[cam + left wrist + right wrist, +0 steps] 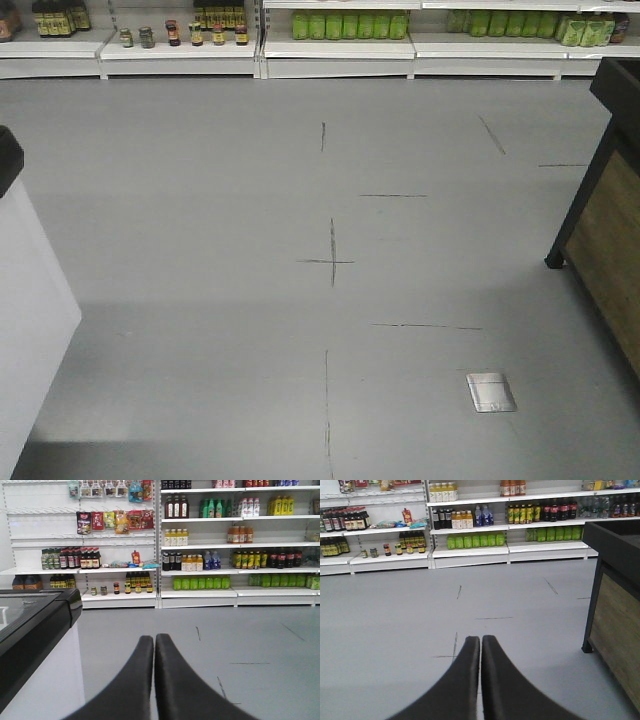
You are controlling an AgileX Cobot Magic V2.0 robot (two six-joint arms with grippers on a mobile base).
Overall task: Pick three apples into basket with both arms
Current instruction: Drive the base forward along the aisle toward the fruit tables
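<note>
**Exterior front-facing view.** Looks down over a smooth grey floor (200, 200) towards long white store shelving (340, 45) on the far wall. Short of the shelving, at mid-floor: a thin black cross mark (332, 261). Farther from the shelving: a small square metal floor plate (491, 391). To the left, well short of the shelving: a white cabinet with a black top edge (30, 300). To the right: a black-framed stand with wood-panelled sides (610, 240). No apples, no basket and no arm in sight here.

**Left wrist view.** Faces the shelving head-on. Left gripper (154, 639) low in the foreground, black fingers pressed together tip to tip, nothing between them. White cabinet close on the left, between camera and shelving. No apples or basket.

**Right wrist view.** Also faces the shelving. Right gripper (480, 640) closed the same way, tips touching and empty. Wood-panelled stand near on the right. Again no apples or basket, so cannot tell where either sits.

**Risks, as a judgement.**
- Nothing picked yet, with both task items out of every view. Any reach from here would be blind.
- Turning or driving to find them could swing an arm into the cabinet or the stand, since both sit close on the flanks.
- Arriving at an apple with the fingers closed would push it away instead of grasping it.
</note>
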